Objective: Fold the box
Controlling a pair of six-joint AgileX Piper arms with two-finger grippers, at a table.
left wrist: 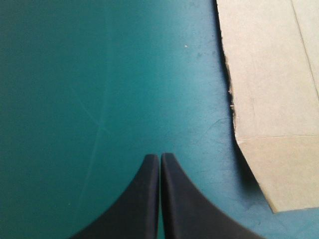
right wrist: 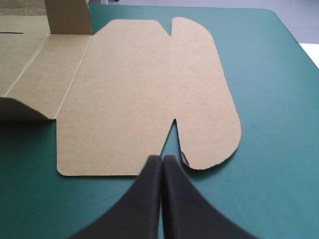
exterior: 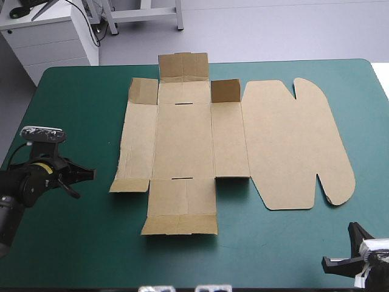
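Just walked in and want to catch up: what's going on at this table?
Two robot arms face a table with a teal-green cover, where the box, a cut sheet of brown board, lies mostly flat; one small flap at its far end stands up. Neither arm touches it. The left tool is shut over bare cover beside the box's left edge. The right tool is shut too, just short of the rounded lid panel's near edge.
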